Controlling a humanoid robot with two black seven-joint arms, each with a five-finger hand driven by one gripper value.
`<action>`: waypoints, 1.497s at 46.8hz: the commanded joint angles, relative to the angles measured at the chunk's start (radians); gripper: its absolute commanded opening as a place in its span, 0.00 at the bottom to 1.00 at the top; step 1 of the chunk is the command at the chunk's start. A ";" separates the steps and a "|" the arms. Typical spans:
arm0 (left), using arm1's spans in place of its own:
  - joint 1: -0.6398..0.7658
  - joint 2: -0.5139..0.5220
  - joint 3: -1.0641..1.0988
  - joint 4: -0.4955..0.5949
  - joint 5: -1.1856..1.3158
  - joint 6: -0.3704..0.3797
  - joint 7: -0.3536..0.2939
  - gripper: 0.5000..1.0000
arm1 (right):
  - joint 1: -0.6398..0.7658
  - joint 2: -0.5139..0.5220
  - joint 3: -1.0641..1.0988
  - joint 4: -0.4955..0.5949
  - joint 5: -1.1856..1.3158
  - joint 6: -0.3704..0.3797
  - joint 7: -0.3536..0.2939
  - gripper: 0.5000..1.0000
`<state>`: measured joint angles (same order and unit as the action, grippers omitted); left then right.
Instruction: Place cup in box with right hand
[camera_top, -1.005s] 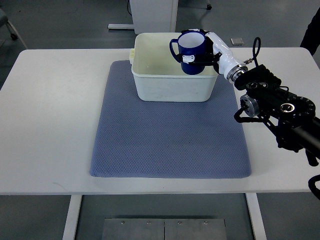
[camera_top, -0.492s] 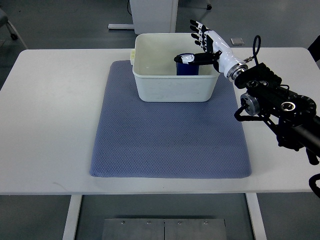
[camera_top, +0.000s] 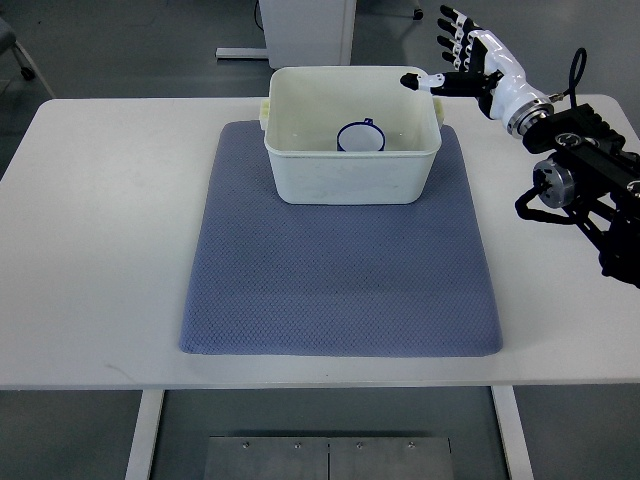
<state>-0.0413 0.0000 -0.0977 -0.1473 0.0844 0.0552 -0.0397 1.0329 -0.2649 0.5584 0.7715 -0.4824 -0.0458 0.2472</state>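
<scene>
A dark blue cup stands upright inside the cream box, near its middle, only its rim and white inside showing. My right hand hovers above the table's far right edge, just beyond the box's right corner, open with fingers spread and thumb pointing toward the box, holding nothing. The left arm is not in the picture.
The box sits at the far end of a blue-grey mat on a white table. My black right forearm lies over the table's right side. A white cabinet base stands behind the table.
My right hand let go of the cup, which dropped into the box, then the hand opened and drew back up and to the right.
</scene>
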 joint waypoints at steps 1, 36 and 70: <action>0.000 0.000 -0.002 0.000 0.000 0.000 -0.002 1.00 | -0.022 -0.008 0.050 0.009 0.001 0.001 -0.022 1.00; 0.000 0.000 -0.002 0.000 0.000 0.000 0.000 1.00 | -0.336 -0.017 0.551 0.149 -0.007 0.052 -0.163 1.00; 0.000 0.000 -0.002 0.000 0.000 0.000 0.000 1.00 | -0.571 0.194 0.767 0.196 -0.005 0.055 -0.025 1.00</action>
<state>-0.0415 0.0000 -0.0995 -0.1473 0.0844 0.0552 -0.0401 0.4633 -0.0937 1.3154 0.9675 -0.4878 0.0074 0.2228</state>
